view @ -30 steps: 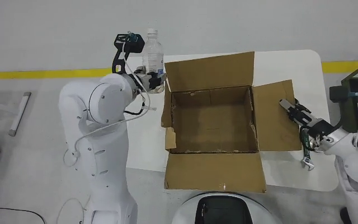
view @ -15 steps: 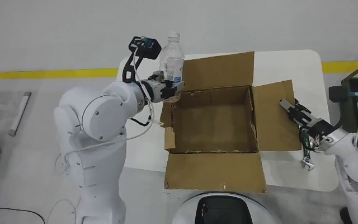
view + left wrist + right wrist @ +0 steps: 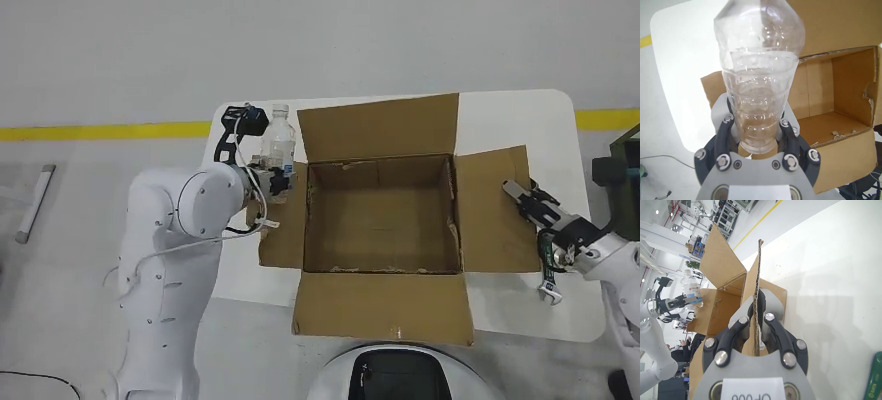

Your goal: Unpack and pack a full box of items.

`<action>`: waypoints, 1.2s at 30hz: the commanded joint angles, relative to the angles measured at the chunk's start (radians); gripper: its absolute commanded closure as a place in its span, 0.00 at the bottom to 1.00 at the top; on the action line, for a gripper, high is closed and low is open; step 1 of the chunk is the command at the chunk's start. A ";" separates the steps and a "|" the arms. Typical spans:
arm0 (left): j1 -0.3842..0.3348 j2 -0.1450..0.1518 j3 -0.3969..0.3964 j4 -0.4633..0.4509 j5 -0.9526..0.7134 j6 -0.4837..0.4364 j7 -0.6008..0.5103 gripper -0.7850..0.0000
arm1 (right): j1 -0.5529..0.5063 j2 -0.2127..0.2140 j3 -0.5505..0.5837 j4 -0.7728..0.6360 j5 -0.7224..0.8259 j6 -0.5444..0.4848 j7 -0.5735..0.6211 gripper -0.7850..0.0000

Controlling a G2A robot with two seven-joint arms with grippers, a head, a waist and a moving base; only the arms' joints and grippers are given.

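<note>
From the top, we see the left jaws clenched on 1 upright bottle (image 3: 277, 140) just beside the box (image 3: 380, 130), apparently above the worktop (image 3: 520, 110). Left wrist: they pinch its lower part. Right wrist: right jaws grasp the box's flap (image 3: 750, 285).

The left arm (image 3: 190, 205), beside the box (image 3: 380, 300), is glossy white and rounded, trailed by a thin white cable (image 3: 140, 262). The left gripper (image 3: 755, 117) and right gripper (image 3: 758, 306) have grey plates (image 3: 757, 176), black fingers (image 3: 723, 134) and silver screws (image 3: 791, 162).

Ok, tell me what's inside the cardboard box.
Inside the cardboard box the top view shows bare cardboard floor, with torn scraps along one wall. In the left wrist view the bottle in the left gripper covers part of it.
</note>
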 commanded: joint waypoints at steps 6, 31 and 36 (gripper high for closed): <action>0.000 0.035 0.006 0.013 -0.016 0.022 0.000 1.00 | 0.001 0.004 -0.009 0.003 -0.001 0.004 0.000 1.00; -0.106 0.080 0.248 -0.110 -0.375 0.086 0.000 1.00 | -0.075 0.019 0.083 -0.113 -0.046 0.034 -0.055 0.00; -0.114 0.085 0.355 -0.075 -0.431 0.128 0.000 1.00 | -0.113 0.021 0.123 -0.146 -0.079 0.040 -0.078 0.00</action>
